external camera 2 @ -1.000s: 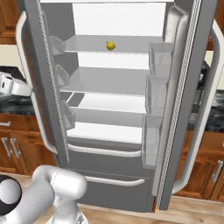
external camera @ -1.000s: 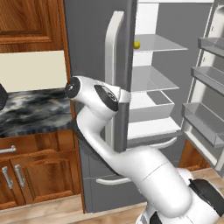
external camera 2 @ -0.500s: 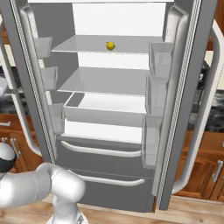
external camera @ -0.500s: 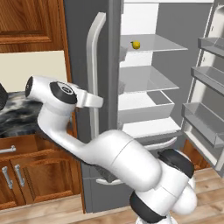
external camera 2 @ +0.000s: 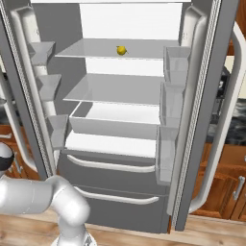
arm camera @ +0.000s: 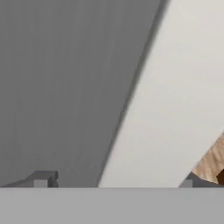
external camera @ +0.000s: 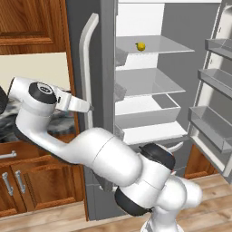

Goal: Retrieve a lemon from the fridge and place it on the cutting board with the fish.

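Note:
The fridge (external camera 2: 115,158) stands with both doors swung open, its white inside and glass shelves showing. The lemon (external camera: 141,46) (external camera 2: 121,50) rests alone on the top glass shelf, near the middle. My gripper (external camera: 89,108) is at the outer face of the left door (external camera: 106,68), beside its long white handle (external camera: 86,59). In the hand view the gripper (arm camera: 114,181) is open, its fingertips (arm camera: 41,179) far apart, pressed close to the grey door and the white handle (arm camera: 175,100). The cutting board and the fish are out of view.
The right door (external camera: 213,118) with its bins juts out toward me. Two lower drawers (external camera 2: 115,192) are shut. Wooden cabinets (external camera: 31,181) and a dark marbled counter (external camera: 9,129) lie left of the fridge, with my arm's elbow (external camera: 104,158) in front of them.
The left fridge door has swung wider open, and my hand has travelled left with it at the handle. The lemon has stayed put.

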